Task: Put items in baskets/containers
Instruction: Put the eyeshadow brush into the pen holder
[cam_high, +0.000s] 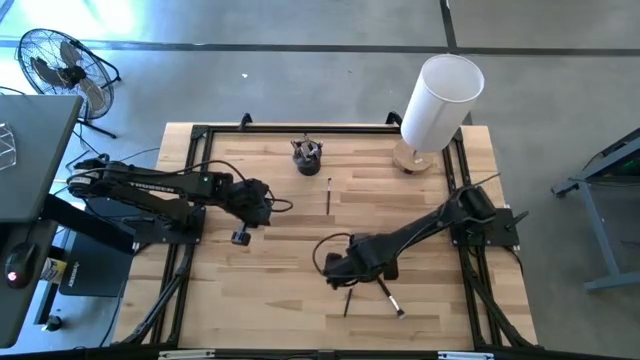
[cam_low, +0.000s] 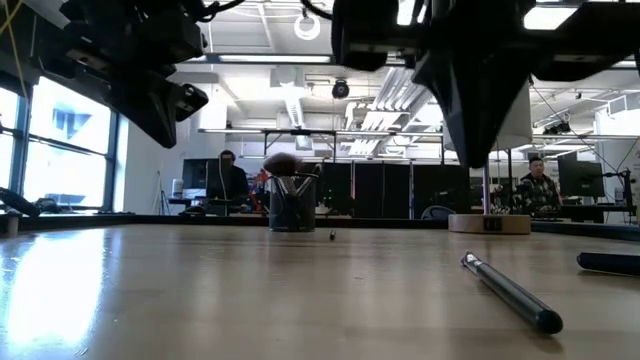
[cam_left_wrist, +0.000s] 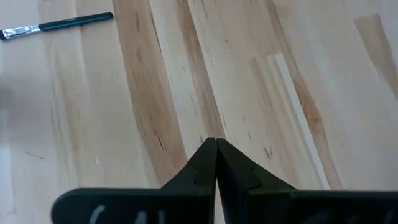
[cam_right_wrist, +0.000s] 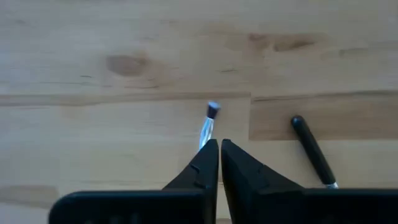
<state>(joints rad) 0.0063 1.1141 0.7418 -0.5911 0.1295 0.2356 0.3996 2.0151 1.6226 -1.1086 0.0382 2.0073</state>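
Observation:
A black wire-mesh cup (cam_high: 307, 156) stands near the table's far edge with several brushes upright in it, one with a wide reddish head (cam_low: 284, 163). One thin brush (cam_high: 329, 194) lies flat just near of the cup. Two more brushes (cam_high: 347, 301) (cam_high: 390, 298) lie toward the near edge. My right gripper (cam_right_wrist: 219, 147) hangs shut, pointing down, above the silver-collared brush (cam_right_wrist: 208, 124), clear of the table (cam_low: 478, 150). The other dark-handled brush (cam_right_wrist: 313, 151) lies beside it. My left gripper (cam_left_wrist: 216, 147) is shut over bare wood at the table's left, holding nothing.
A tall white cylinder (cam_high: 440, 100) on a round wooden base stands at the far right corner. A black frame (cam_high: 190, 160) runs round the tabletop. Bare wood lies between the two arms. People sit at desks in the room beyond (cam_low: 540, 185).

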